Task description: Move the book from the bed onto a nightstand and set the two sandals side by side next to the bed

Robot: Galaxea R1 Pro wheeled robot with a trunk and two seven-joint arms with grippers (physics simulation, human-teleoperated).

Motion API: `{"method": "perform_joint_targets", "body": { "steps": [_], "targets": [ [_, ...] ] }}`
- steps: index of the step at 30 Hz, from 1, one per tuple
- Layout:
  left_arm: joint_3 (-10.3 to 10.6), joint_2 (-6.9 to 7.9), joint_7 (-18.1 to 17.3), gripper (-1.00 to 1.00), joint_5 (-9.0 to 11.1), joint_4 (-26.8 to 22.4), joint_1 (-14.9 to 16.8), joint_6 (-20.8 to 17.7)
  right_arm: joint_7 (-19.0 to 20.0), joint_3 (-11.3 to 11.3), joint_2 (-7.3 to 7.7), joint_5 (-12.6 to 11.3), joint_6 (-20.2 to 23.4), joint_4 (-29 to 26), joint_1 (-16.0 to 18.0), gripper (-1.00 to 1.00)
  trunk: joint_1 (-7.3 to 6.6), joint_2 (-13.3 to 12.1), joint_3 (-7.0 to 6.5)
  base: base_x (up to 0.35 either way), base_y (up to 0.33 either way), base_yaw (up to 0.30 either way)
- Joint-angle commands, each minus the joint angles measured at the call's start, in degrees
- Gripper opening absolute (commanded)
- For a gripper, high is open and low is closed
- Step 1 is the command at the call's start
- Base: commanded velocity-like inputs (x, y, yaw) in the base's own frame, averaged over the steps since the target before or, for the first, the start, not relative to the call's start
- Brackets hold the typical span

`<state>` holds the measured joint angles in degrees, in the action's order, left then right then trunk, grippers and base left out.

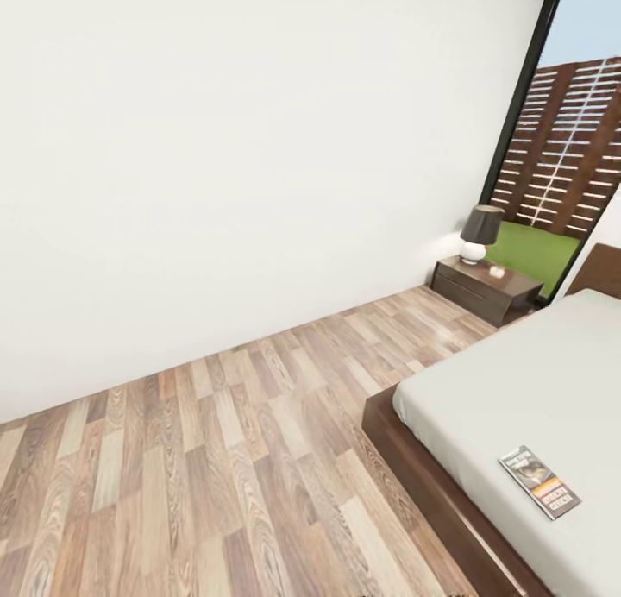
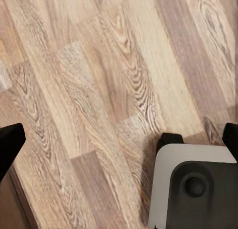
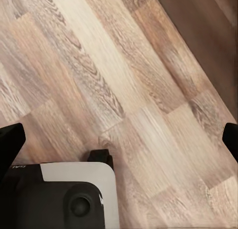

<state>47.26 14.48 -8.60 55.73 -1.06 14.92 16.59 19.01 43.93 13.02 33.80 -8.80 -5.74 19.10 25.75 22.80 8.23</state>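
Item: the book (image 1: 539,481), flat on the bed (image 1: 535,381) near its foot-side edge, well apart from the nightstand (image 1: 485,288), which carried a lamp (image 1: 479,233). Left claw (image 2: 119,139) and right claw (image 3: 119,139): spread wide, empty, above plank floor (image 1: 216,459). Risk: a long carry; lamp could be knocked.

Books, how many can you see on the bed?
1. The book lies flat on the bed, near its closest edge. More could be hidden on the part of the bed that is out of view.
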Motion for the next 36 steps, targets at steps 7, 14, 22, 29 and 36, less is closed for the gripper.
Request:
{"method": "perform_joint_targets", "body": {
  "steps": [7,14,22,29,36],
  "targets": [
    [0.38,0.02,-0.28,1.0,0.61,0.0,0.02,0.11,0.21,0.49,0.02,0.48,-0.16,0.03,0.06,1.0,0.03,0.12,0.1,0.0,0.001,-0.292],
    [0.38,0.0,-0.28,1.0,0.61,0.0,0.02,0.11,0.23,0.47,0.01,0.54,-0.16,0.03,0.06,1.0,0.03,0.12,-0.05,0.003,0.0,-0.288],
    [0.38,0.02,-0.28,1.0,0.61,0.0,0.02,0.11,0.18,0.51,-0.01,2.27,-0.16,0.03,0.06,1.0,0.03,0.12,-0.32,0.065,0.015,-0.281],
    [0.38,0.02,-0.28,1.0,0.61,0.0,0.02,0.11,0.16,0.54,-0.01,3.68,-0.16,0.03,0.06,1.0,0.03,0.12,-0.57,0.107,0.062,-0.279],
    [0.38,0.02,-0.28,1.0,0.61,0.0,0.02,0.11,0.15,0.54,0.0,3.94,-0.16,0.03,0.06,1.0,0.03,0.12,-0.83,0.121,0.09,-0.278]
  ]
}}
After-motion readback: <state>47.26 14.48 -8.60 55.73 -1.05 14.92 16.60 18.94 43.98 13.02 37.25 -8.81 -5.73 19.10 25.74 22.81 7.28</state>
